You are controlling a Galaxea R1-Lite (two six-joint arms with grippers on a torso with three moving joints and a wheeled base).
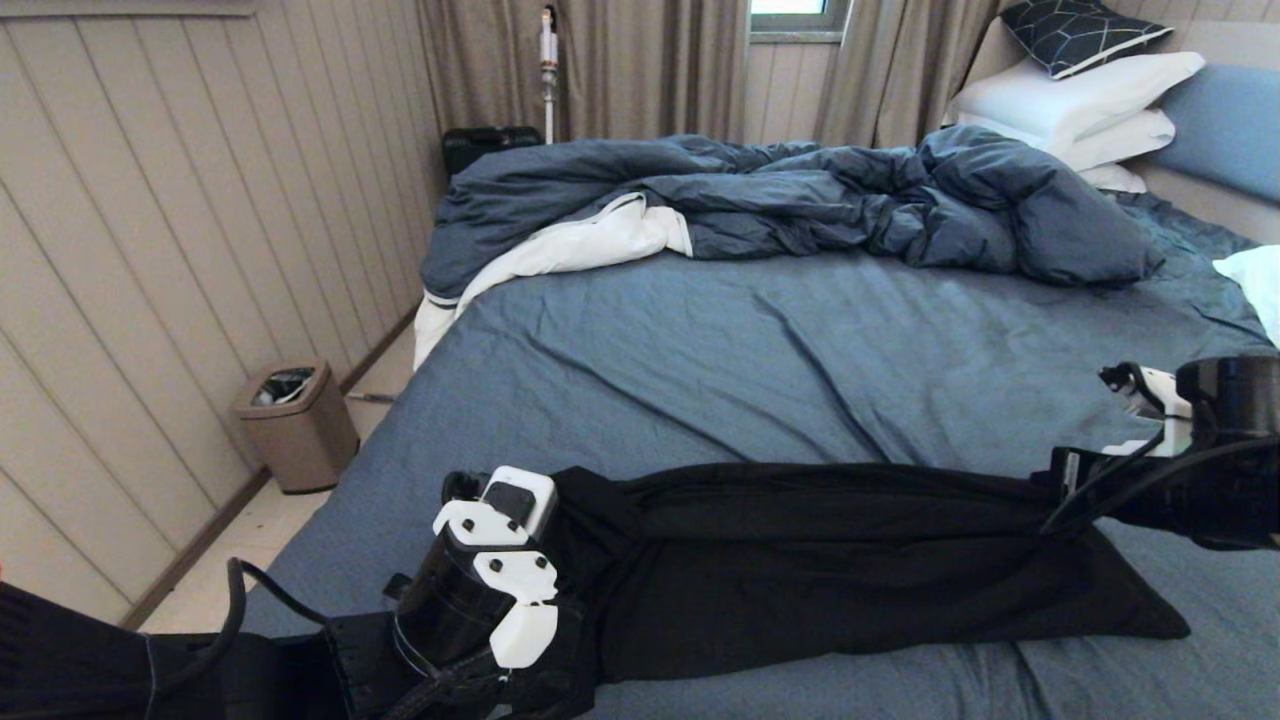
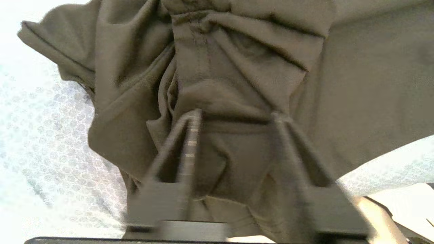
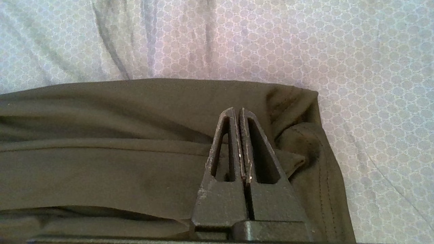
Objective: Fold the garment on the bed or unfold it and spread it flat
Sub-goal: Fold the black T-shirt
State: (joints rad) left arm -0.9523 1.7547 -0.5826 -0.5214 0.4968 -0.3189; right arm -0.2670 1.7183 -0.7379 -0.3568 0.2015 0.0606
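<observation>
The black garment [image 1: 820, 560] lies bunched in a long band across the near part of the bed [image 1: 760, 360]. At its left end the left gripper [image 2: 237, 117] is open. Its fingers [image 2: 190, 139] stand apart over the gathered cloth [image 2: 237, 67], which fills the gap between them. At the band's right end the right gripper [image 3: 236, 111] is shut on a fold of the garment [image 3: 101, 162] by a stitched hem. In the head view the cloth narrows toward that gripper [image 1: 1065, 485]. No print shows.
A rumpled dark blue duvet [image 1: 800, 200] with white lining lies across the far half of the bed. White pillows [image 1: 1080, 100] are stacked at the back right. A beige bin [image 1: 297, 425] stands on the floor by the panelled wall, left of the bed's edge.
</observation>
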